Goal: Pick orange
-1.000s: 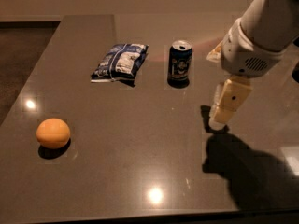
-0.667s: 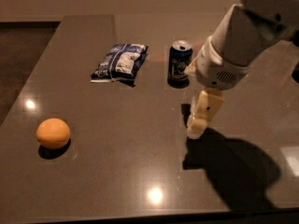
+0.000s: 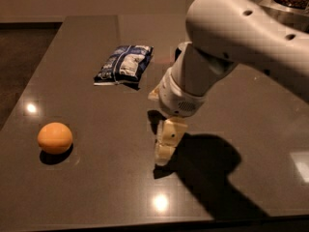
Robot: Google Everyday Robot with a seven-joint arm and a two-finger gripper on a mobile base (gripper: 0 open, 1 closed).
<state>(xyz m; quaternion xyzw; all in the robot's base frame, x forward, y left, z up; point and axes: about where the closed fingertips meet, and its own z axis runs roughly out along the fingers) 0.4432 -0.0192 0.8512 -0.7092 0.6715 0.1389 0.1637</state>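
Observation:
The orange point(image 3: 55, 137) is a round orange-yellow fruit lying on the dark table point(image 3: 87, 187) at the front left. My gripper point(image 3: 166, 146) hangs from the white arm near the middle of the table, pointing down with its tips close to the surface. It is well to the right of the orange, apart from it, and holds nothing that I can see.
A blue and white snack bag point(image 3: 123, 64) lies flat behind the gripper, towards the far left. The white arm point(image 3: 227, 47) crosses the right half of the view and hides the soda can. The table's front edge runs along the bottom.
The arm and gripper have swung left and towards the front, nearer the orange. The arm now covers the soda can. The orange and the bag have not moved.

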